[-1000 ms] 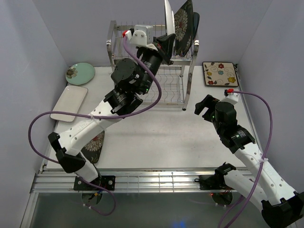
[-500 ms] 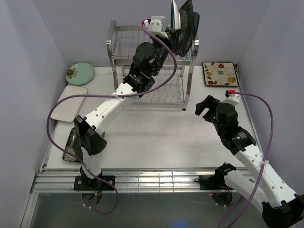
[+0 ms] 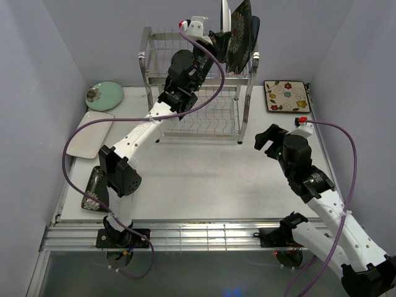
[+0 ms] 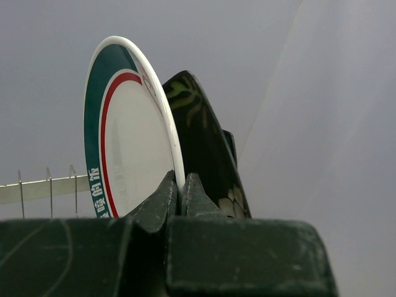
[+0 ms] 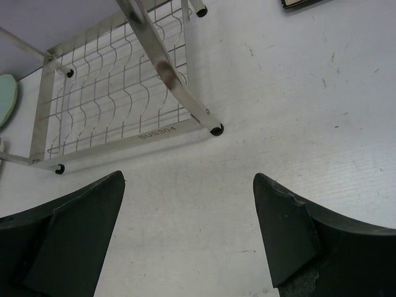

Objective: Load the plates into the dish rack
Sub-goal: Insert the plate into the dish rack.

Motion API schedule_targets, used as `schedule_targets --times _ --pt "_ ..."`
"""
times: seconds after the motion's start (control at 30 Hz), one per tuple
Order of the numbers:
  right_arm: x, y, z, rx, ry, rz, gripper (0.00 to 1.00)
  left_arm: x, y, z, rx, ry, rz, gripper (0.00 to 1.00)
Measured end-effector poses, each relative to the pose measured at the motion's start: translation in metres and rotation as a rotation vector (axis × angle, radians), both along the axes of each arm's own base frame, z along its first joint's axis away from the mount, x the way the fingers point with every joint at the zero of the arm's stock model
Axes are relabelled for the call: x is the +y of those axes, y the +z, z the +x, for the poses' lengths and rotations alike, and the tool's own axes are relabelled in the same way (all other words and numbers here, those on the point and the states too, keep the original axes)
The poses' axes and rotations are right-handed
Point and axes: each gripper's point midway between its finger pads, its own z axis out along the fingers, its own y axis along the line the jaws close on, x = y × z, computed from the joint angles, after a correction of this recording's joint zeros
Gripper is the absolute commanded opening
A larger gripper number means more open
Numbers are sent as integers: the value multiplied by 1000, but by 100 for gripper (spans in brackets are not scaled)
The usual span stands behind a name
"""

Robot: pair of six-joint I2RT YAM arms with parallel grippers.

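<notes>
My left gripper is shut on the lower rim of the round white teal-rimmed plate, holding it upright on edge over the top tier of the steel dish rack. In the left wrist view the gripper pinches the plate right beside a dark floral square plate standing in the rack. A dark plate stands behind it. My right gripper is open and empty above the table, right of the rack.
A cream flowered square plate lies at the back right. A pale green round plate and a white rectangular plate lie at the left. Another dark floral plate lies near the left arm's elbow.
My left arm has moved down and back, bringing the teal-rimmed plate more upright and closer to the dark plate on the top tier. The right arm has barely moved.
</notes>
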Motion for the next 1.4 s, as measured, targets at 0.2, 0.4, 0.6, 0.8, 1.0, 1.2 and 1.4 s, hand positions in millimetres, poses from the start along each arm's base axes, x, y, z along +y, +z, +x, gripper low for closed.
schedule_targets --times 0.2,0.4,0.6,0.8,1.0,1.2,1.4 --pt "1 2 0 -6 3 4 90 3 -26 29 19 13 46 0" --pt "1 2 0 -7 3 3 90 3 -35 36 25 12 65 0" --pt "1 2 0 -7 4 2 90 8 -32 39 25 2 43 0" --pt "1 2 0 -7 6 2 90 19 -27 47 36 -33 -18 0" --pt "2 2 0 -7 11 4 90 21 -26 49 33 -56 -40 0" --pt "2 2 0 -6 15 5 90 21 -24 48 31 -67 -46 0" --pt "4 2 -1 -6 21 7 90 21 -23 48 31 -71 -58 0"
